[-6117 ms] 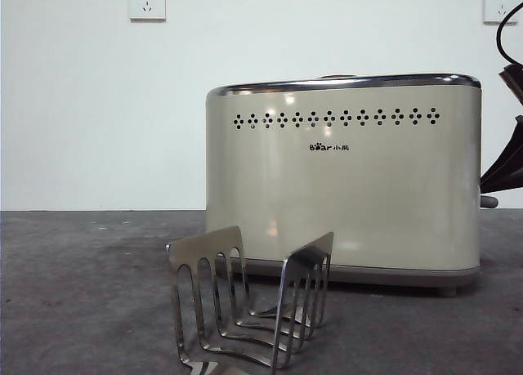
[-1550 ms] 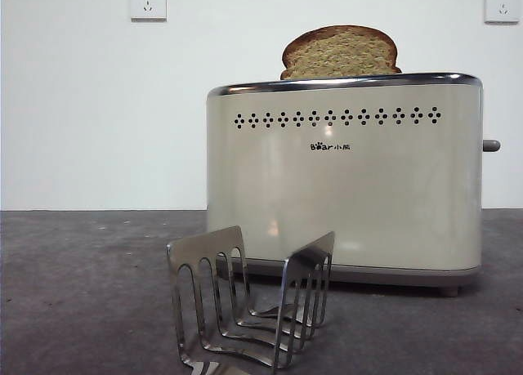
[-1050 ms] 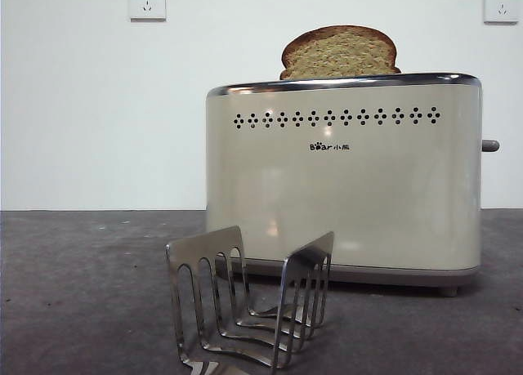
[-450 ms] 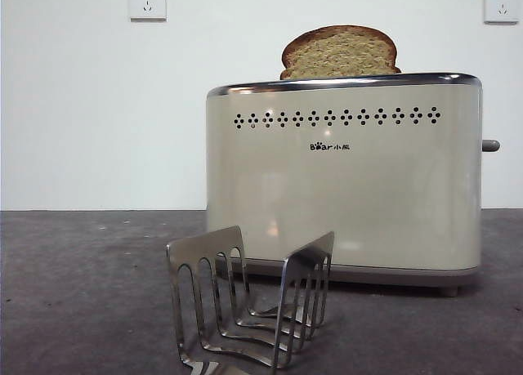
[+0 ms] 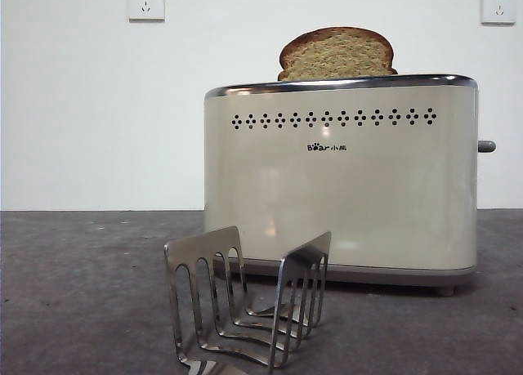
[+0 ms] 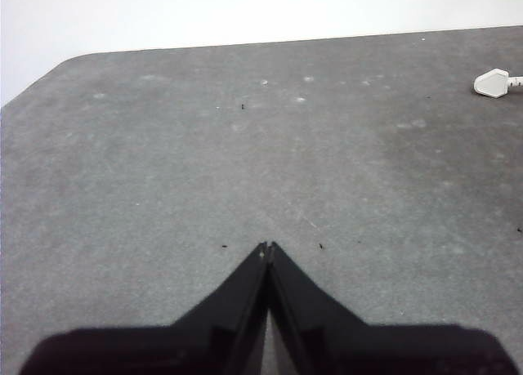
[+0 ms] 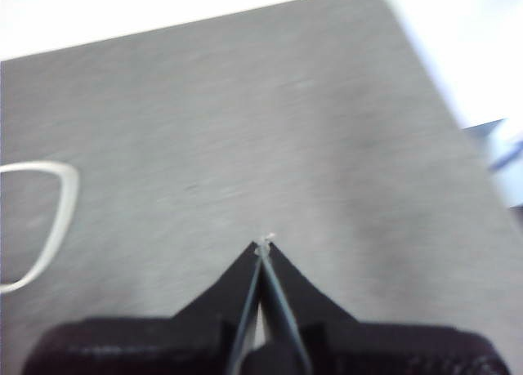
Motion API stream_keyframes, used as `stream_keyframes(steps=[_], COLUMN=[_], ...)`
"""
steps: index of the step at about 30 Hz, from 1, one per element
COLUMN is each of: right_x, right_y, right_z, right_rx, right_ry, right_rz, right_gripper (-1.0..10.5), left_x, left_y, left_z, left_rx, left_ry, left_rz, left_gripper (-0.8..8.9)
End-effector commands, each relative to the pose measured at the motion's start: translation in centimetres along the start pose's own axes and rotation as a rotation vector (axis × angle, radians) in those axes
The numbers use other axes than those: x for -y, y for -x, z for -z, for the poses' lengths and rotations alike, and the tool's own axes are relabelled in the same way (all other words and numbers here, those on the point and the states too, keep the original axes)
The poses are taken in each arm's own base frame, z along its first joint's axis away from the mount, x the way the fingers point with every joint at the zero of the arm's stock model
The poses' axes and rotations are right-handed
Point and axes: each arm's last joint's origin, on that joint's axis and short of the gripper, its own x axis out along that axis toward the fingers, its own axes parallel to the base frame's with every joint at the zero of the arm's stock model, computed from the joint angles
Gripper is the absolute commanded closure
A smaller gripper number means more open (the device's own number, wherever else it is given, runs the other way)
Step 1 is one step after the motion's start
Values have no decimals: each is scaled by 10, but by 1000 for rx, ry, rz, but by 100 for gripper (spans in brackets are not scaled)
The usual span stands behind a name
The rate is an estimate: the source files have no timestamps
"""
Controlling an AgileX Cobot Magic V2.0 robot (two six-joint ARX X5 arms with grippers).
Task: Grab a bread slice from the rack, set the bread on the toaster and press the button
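Slice of bread (image 5: 337, 55) stands proud in toaster (image 5: 340, 179) slot; rack (image 5: 245, 305) empty. Left gripper (image 6: 266, 248), right gripper (image 7: 263, 244) pinched closed, holding nothing, over bare table.

You see only the robot's jaws: the left gripper (image 6: 266, 248) shows two matte black wedges tapering to one sharp tip at 12 o'clock, a thin seam between them; the right gripper (image 7: 263, 244) looks the same, blurred, with a pale speck at its tip
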Motion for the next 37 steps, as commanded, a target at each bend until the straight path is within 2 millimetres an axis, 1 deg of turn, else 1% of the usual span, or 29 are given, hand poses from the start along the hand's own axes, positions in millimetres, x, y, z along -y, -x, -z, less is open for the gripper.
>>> stream_keyframes(steps=[1, 3, 5, 6, 8, 9, 11, 12, 14, 15, 18, 21, 27, 32, 37], right_x=[-10, -14, -13, -13, -11, -9, -6, -4, -1, 0, 1, 0, -1, 0, 0], right_y=[36, 60, 81, 86, 91, 90, 85, 78, 67, 58, 37, 22, 5, 2, 2], right_z=[17, 44, 83, 96, 128, 150, 183, 206, 238, 258, 297, 318, 336, 343, 343], right_rx=[123, 269, 417, 456, 511, 540, 589, 614, 647, 657, 641, 623, 562, 495, 493], right_ry=[23, 28, 24, 23, 22, 23, 34, 45, 55, 52, 64, 79, 90, 136, 133], right_rz=[-7, -43, -75, -88, -109, -119, -117, -114, -115, -116, -149, -189, -194, -169, -171], right_gripper=[946, 946, 946, 946, 946, 946, 946, 946, 946, 946, 946, 946, 946, 946, 946], left_x=[0, 0, 0, 0, 0, 0, 0, 0, 0, 0, 0, 0, 0, 0, 0], left_y=[-1, -1, -2, -2, -2, -2, -2, -2, -2, -2, -2, -2, -2, -2, -2], left_z=[3, 3, 3, 3, 3, 3, 3, 3, 3, 3, 3, 4, 4, 4, 4], left_rx=[-2, -7, -12, -12, -12, -12, -12, -13, -13, -13, -14, -15, -15, -15, -19], left_ry=[6, 6, 6, 6, 6, 6, 6, 6, 6, 6, 6, 6, 6, 6, 5], left_rz=[-2, -2, -1, -1, -1, -1, -1, -1, -1, -1, -1, -2, -1, -1, -1], left_gripper=[817, 817, 817, 817, 817, 817, 817, 817, 817, 817, 817, 817, 817, 817, 817])
